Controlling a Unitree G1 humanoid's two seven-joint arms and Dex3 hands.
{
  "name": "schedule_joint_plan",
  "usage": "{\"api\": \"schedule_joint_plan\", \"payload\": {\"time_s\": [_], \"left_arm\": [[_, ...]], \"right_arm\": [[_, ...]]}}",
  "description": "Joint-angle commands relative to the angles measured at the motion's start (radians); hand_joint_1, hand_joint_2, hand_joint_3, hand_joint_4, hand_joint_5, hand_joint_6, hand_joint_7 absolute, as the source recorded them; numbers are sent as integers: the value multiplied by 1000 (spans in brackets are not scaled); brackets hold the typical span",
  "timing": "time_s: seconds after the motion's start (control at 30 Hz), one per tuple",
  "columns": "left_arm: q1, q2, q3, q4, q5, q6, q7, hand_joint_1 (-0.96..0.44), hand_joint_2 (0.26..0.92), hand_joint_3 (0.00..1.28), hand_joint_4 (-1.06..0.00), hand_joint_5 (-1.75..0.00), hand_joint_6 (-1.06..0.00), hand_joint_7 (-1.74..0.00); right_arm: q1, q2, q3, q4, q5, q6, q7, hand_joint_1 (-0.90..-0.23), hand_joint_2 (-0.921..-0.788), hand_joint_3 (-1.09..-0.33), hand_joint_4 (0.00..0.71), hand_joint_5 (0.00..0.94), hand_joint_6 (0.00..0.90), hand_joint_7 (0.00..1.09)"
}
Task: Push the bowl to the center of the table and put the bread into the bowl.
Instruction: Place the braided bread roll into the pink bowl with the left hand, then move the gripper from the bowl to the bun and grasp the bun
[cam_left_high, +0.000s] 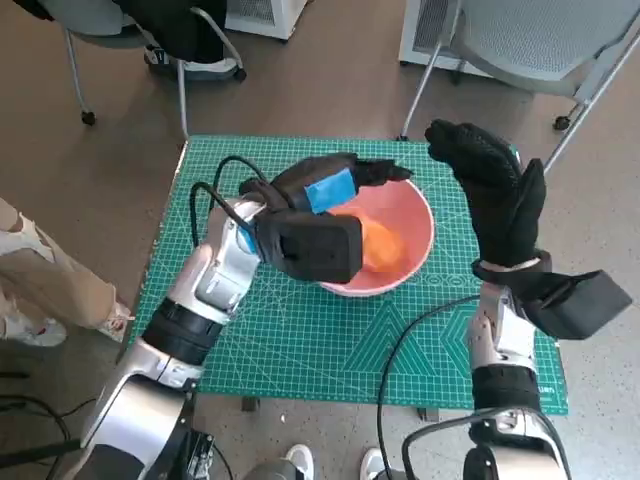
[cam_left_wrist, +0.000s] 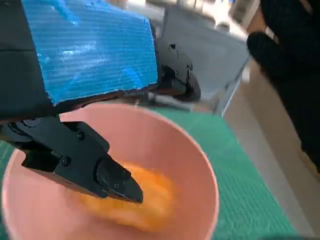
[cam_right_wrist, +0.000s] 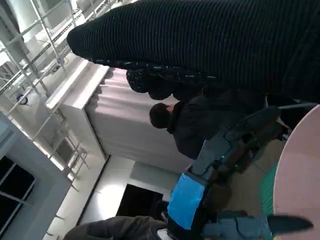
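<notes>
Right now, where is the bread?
In the head view, the orange bread lies inside the pink bowl near the middle of the green mat, just under the left hand; nothing grips it.

Light: bright, even daylight indoors; soft shadows.
Blur: left wrist view smeared, bread (cam_left_wrist: 135, 202) fuzzy.
Edges: head view bowed.

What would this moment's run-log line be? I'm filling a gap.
bread: in pink bowl | left hand: over bowl, empty | right hand: raised beside bowl, open

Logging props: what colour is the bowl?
Pink; the bowl shows best in the left wrist view.
</notes>
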Motion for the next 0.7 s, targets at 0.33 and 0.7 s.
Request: {"api": "schedule_joint_plan", "payload": {"time_s": [0.33,0.7], "left_arm": [[60,86,39,-162,-20,0,-39,-426,770,9,1,1,-117,0],[197,270,215,-413,-62,42,-64,-506,766,5,1,1,-112,-4]], "right_arm": [[23,14,2,21,14,20,6,-659,-921,-759,229,1,73,529],[33,17,5,1,15,30,8,-664,-921,-752,229,1,75,526]]}}
